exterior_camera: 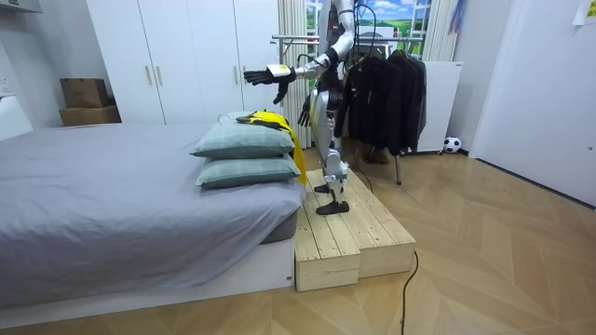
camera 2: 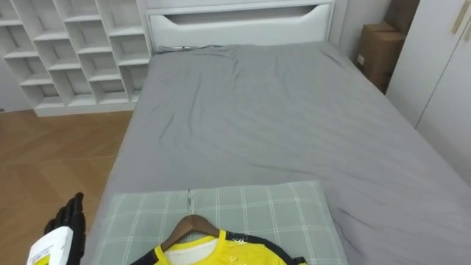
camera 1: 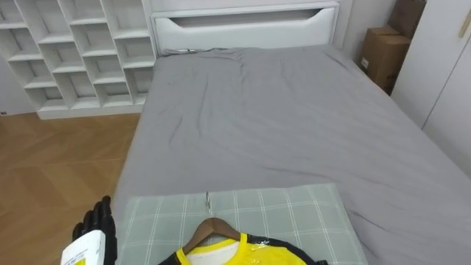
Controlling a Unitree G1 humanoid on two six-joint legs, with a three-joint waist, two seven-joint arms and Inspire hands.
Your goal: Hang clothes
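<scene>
In the left eye view the grey bed [camera 1: 294,125] runs from the centre up to the white headboard [camera 1: 243,26] at 12 o'clock. Its left edge drops to bare wooden floor [camera 1: 59,162] at 9 o'clock, which is open as far as the white shelf unit [camera 1: 81,51] at 10 o'clock. At 2 o'clock a cardboard box [camera 1: 383,55] stands near the wardrobe [camera 1: 441,81], leaving a narrow lane along the bed's right edge. At 6 o'clock a yellow shirt [camera 1: 243,254] on a wooden hanger [camera 1: 212,230] lies on a green checked pillow [camera 1: 294,213]. The left hand [camera 1: 99,228] rises at 7 o'clock beside the pillow's edge, fingers straight and close together, holding nothing.

In the room view the robot stands on a wooden platform [exterior_camera: 349,233] at the bed's end. A clothes rack [exterior_camera: 298,39] with dark jackets [exterior_camera: 386,93] stands close behind it at 1 o'clock. The left hand reaches out above the shirt, clear of it. The right hand [exterior_camera: 304,110] hangs by the hip; it is open.

The right eye view shows the left hand at 8 o'clock, fingers equally close together and touching nothing.
</scene>
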